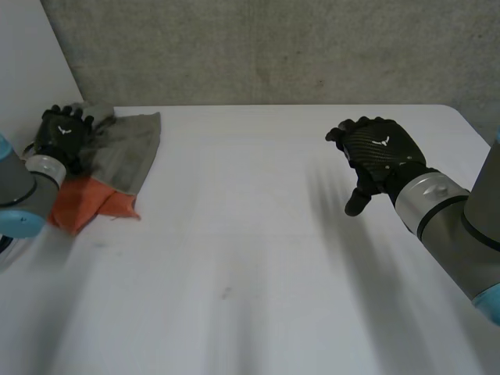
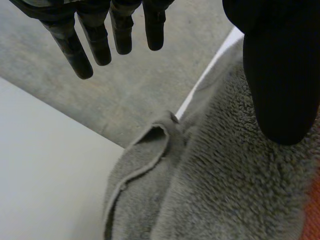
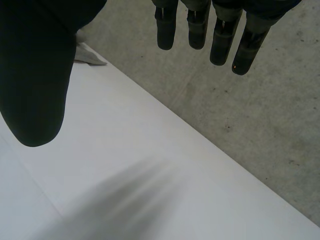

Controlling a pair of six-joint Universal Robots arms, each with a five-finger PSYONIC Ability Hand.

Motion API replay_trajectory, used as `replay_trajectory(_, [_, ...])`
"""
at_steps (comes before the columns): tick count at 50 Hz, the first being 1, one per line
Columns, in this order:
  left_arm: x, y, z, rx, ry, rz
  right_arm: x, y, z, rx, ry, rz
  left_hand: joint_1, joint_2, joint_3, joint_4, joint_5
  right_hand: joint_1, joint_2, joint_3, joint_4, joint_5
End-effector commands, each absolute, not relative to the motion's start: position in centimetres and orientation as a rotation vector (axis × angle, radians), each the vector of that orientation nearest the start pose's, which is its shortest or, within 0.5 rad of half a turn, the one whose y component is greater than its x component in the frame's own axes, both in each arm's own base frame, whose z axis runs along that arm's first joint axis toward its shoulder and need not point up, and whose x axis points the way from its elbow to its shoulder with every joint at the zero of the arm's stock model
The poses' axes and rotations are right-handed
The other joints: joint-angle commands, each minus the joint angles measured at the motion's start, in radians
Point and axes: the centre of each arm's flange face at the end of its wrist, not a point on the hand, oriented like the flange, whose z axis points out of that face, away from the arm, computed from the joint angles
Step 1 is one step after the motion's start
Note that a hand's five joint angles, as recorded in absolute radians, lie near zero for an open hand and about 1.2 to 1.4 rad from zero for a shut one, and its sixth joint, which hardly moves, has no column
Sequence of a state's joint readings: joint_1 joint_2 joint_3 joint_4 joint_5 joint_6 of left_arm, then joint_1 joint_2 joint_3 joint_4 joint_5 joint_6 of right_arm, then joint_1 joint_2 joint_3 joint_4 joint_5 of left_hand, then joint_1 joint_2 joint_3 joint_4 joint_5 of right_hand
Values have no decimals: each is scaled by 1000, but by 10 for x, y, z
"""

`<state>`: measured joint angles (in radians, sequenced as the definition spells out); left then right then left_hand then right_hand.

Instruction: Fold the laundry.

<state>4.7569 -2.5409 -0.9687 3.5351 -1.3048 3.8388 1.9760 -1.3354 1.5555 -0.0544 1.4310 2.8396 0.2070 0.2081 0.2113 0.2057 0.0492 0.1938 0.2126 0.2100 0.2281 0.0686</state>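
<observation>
a: where is the laundry?
b: a grey towel (image 1: 129, 152) lies bunched on an orange cloth (image 1: 82, 205) at the far left corner of the bench (image 1: 250, 258), 1 edge rolled over.
a: and the left hand (image 1: 64, 133)?
b: over the towel's far end, fingers (image 2: 95, 45) straight and spread, thumb above the towel, clamped on nothing. i'd say it is placed to take that edge.
a: the right hand (image 1: 379, 152)?
b: hovering well apart over the bench's right side, fingers loose and apart, empty; probably waiting until there is a corner to share. nothing is folded neatly yet.
</observation>
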Motion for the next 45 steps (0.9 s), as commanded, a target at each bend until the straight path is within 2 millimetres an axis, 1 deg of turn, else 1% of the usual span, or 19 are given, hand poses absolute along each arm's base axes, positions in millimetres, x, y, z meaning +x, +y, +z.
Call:
replay_trajectory(1, [-137,-499,113,930,1797,-1950,267,-259,239,-914,2092,-1901,354,353,350,356,338,-19,-38,-35,-54,-69])
replay_trajectory(3, [-138,-499,112,933,1806,-1946,267,-260,238,-915,2094,-1898,624,623,620,626,608,-19,-38,-35,-54,-69])
replay_trajectory(4, [-140,-498,111,940,1813,-1941,267,-260,237,-915,2097,-1897,1024,1023,1020,1025,1007,-19,-38,-35,-54,-69])
replay_trajectory(5, [-141,-497,113,943,1813,-1943,267,-261,237,-913,2097,-1899,1188,1187,1183,1189,1171,-19,-38,-35,-54,-69])
replay_trajectory(10, [-158,-488,119,951,1816,-1944,267,-261,236,-913,2101,-1897,1189,1188,1185,1191,1173,-19,-38,-35,-54,-69])
replay_trajectory(15, [-192,-461,185,961,1704,-2065,266,-264,239,-905,2098,-1910,1189,1188,1185,1191,1173,-19,-38,-35,-54,-69])
replay_trajectory(17, [-202,-450,200,973,1682,-2096,265,-267,241,-896,2100,-1922,1189,1188,1185,1191,1173,-19,-38,-35,-54,-69])
replay_trajectory(21, [-247,-404,240,1046,1621,-2230,265,-271,247,-877,2088,-1952,1189,1188,1185,1191,1173,-19,-38,-35,-54,-69])
replay_trajectory(22, [-262,-383,251,1076,1621,-2282,265,-272,251,-870,2081,-1965,1189,1188,1185,1191,1173,-19,-38,-35,-54,-69])
replay_trajectory(25, [-283,-349,260,1127,1646,-2349,261,-280,260,-836,2074,-2004,1189,1188,1185,1191,1173,-19,-38,-35,-54,-69])
replay_trajectory(26, [-296,-325,264,1167,1675,-2390,252,-291,265,-796,2091,-2044,1189,1188,1185,1191,1173,-19,-38,-35,-54,-69])
replay_trajectory(31, [-337,-246,254,1343,1823,-2481,221,-317,278,-671,2159,-2149,1189,1188,1185,1191,1173,-19,-38,-35,-54,-69])
replay_trajectory(33, [-355,-208,237,1451,1929,-2474,213,-323,283,-645,2169,-2171,1189,1188,1185,1191,1173,-19,-38,-35,-54,-69])
replay_trajectory(35, [-365,-187,225,1525,1974,-2456,212,-324,284,-644,2179,-2167,1189,1188,1185,1191,1173,-19,-38,-35,-54,-69])
replay_trajectory(36, [-370,-178,218,1565,1997,-2439,211,-324,284,-646,2181,-2166,1044,1043,1040,1046,1028,-19,-38,-35,-54,-69])
replay_trajectory(37, [-378,-164,204,1636,2031,-2393,211,-324,284,-651,2189,-2155,526,524,521,527,509,-19,-38,-35,-54,-69])
replay_trajectory(39, [-384,-153,190,1689,2054,-2342,211,-324,282,-657,2199,-2146,172,171,168,173,155,-19,-38,-35,-54,-69])
replay_trajectory(41, [-384,-154,183,1671,2068,-2288,210,-325,280,-658,2214,-2130,101,100,96,102,84,-19,-38,-35,-54,-69])
replay_trajectory(45, [-374,-175,197,1491,2053,-2278,212,-325,270,-679,2249,-2072,-32,-33,-36,-30,-48,-19,-38,-35,-54,-69])
